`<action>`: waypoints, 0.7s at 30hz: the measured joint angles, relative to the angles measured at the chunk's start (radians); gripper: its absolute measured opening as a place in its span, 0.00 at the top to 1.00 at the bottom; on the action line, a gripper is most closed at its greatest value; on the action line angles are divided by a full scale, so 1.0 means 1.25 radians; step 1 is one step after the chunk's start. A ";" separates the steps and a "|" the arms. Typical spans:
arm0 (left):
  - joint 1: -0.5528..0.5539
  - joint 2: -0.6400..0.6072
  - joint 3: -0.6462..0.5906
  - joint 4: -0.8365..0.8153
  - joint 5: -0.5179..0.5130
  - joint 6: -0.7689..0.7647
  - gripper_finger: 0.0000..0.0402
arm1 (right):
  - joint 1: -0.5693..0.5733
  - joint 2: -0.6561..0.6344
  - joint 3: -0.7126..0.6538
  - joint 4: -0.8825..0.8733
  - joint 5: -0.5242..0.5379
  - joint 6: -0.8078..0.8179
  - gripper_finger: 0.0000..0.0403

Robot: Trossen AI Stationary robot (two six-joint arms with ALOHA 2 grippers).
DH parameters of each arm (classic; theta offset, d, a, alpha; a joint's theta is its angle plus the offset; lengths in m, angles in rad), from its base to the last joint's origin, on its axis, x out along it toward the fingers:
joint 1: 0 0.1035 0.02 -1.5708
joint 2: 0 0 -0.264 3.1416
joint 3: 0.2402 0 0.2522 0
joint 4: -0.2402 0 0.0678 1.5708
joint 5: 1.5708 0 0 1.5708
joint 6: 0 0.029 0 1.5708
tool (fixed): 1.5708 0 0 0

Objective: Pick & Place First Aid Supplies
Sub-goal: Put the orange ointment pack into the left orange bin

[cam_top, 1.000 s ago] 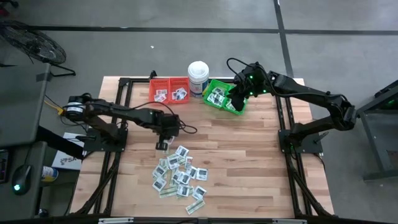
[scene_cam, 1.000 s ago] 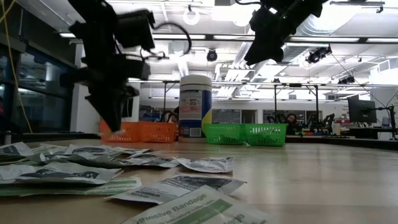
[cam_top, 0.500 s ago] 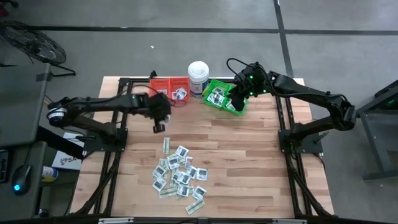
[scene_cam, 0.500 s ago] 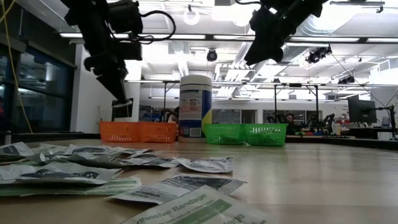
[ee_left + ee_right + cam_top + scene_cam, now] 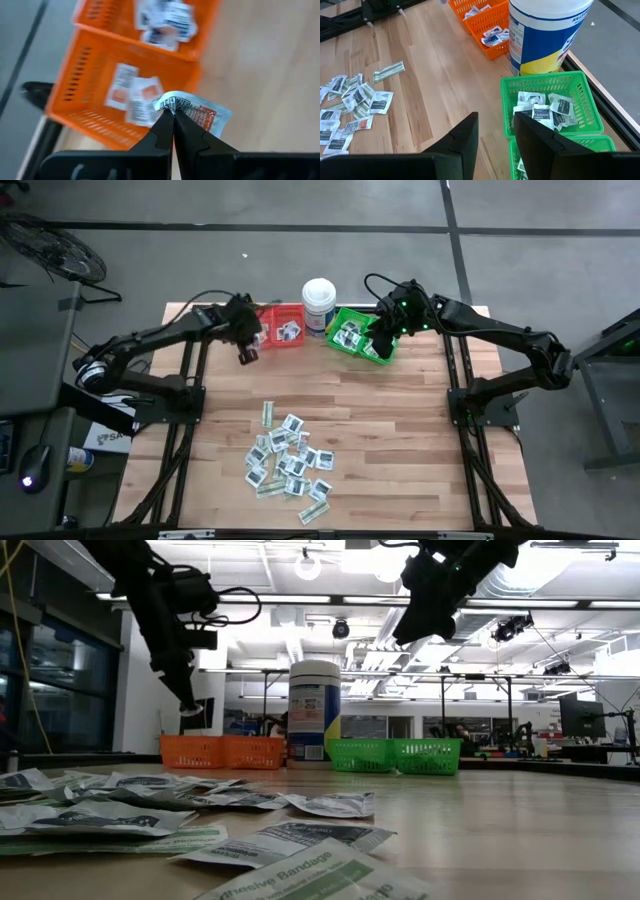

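While bare wood lies open between the packet pile at lower centre and the bins along the table's upper edge, a small packet is pinched in the closed left gripper beside the red bins, and the right gripper, fingers apart, is held over the green bins.

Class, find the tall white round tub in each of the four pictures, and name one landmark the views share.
High view: white tub at the table's far edge, between the red bins and the green bins.
Low view: tub at centre, between those bins.
Left wrist view: not in it.
Right wrist view: tub beyond the green bin.
Shared landmark: the red bins, seen in all four views.
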 joint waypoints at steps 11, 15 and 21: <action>0.141 0.073 0.000 0.087 0.030 -0.149 1.00 | 0.000 0.000 0.000 0.006 0.005 0.000 0.71; 0.153 0.120 0.000 0.098 0.041 -0.205 1.00 | 0.000 0.000 0.000 0.006 0.006 0.000 0.71; 0.153 0.170 0.000 0.135 0.046 -0.258 1.00 | 0.000 0.000 0.000 0.006 0.006 0.000 0.71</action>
